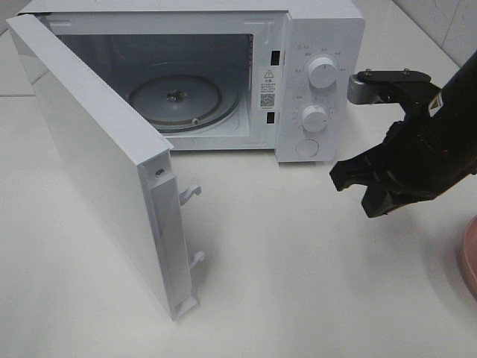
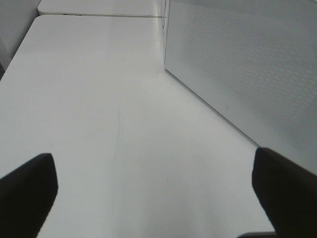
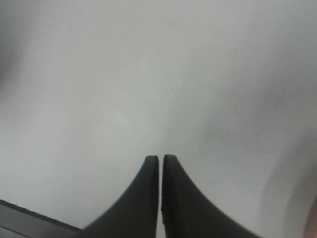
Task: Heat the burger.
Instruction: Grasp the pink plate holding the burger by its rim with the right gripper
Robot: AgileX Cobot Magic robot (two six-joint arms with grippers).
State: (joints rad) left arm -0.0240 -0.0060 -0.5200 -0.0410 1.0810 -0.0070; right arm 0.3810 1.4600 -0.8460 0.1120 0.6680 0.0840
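Note:
The burger is out of view in every frame. Only the edge of its pink plate [image 1: 470, 257] shows at the far right of the table. The white microwave [image 1: 320, 45] stands at the back with its door [image 1: 97, 156] swung wide open to the left, and the glass turntable [image 1: 176, 99] inside is bare. My right gripper [image 1: 358, 190] hangs in front of the control panel, left of the plate. Its fingers are shut and empty in the right wrist view [image 3: 159, 161]. My left gripper [image 2: 153, 198] is open and empty over the table, beside the microwave's perforated open door [image 2: 237, 64].
Two white knobs [image 1: 323, 72] and a round button are on the microwave's panel. The open door juts toward the table's front, with its latch hooks [image 1: 191, 192] facing right. White tabletop [image 1: 298, 283] lies between the door and the plate.

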